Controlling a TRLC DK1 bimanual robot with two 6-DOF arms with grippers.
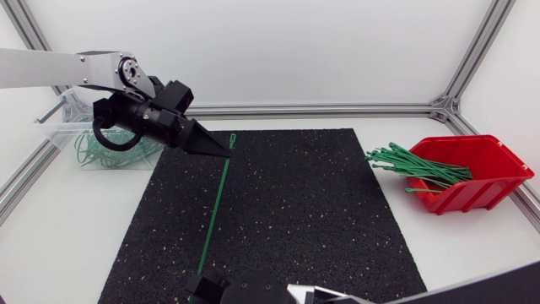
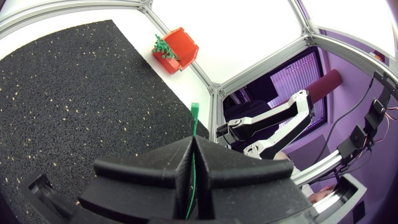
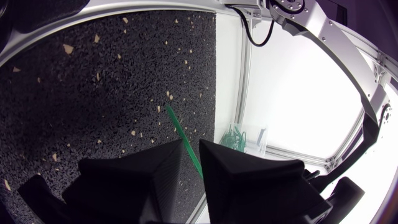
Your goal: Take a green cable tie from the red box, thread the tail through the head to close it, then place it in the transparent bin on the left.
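Green cable tie runs straight over the black mat, its head end pinched in the closed left tool at the far left, with that arm slanting down. The tail meets the right tool at the near edge; I cannot tell its grip. Judged best: hold the head steady and curl the tail round untwisted.

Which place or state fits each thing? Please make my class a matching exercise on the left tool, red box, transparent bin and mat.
1 left tool
2 red box
3 transparent bin
4 mat

a holds looped ties
b shut on one green tie
c speckled black
d straight ties poke out

Pairs: 1-b, 2-d, 3-a, 4-c
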